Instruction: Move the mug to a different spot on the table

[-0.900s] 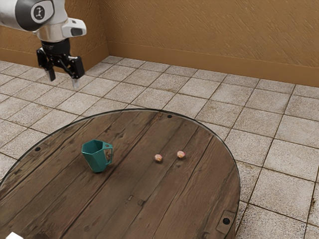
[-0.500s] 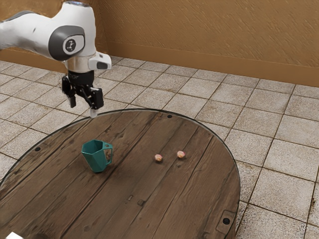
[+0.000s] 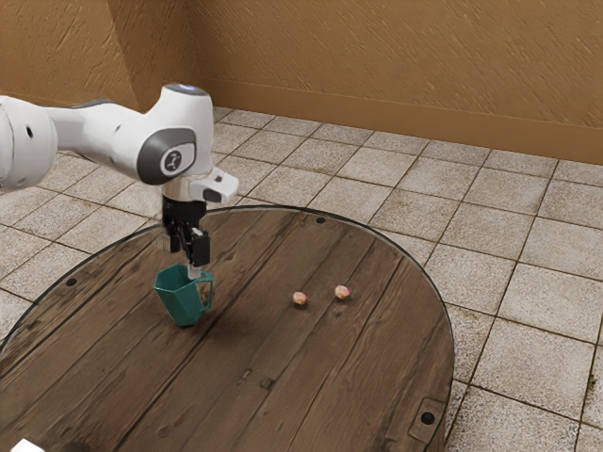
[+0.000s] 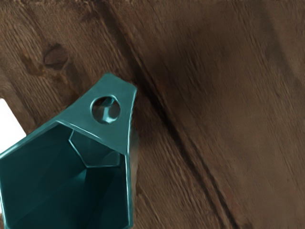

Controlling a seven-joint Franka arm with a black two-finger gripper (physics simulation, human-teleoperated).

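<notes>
Mug (image 3: 183, 298) upright on table (image 3: 330, 377), tool (image 3: 186, 263) spread, at its rim

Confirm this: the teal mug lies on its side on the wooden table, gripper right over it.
Wrong: the teal mug stands upright, mouth up; the wrist view looks down into it. It is on the wooden table, gripper right over it.

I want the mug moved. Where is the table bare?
The table is bare between the two small balls and its near edge, and beyond them to the far rim. Crowded spot: the mug, with the gripper just above.
</notes>
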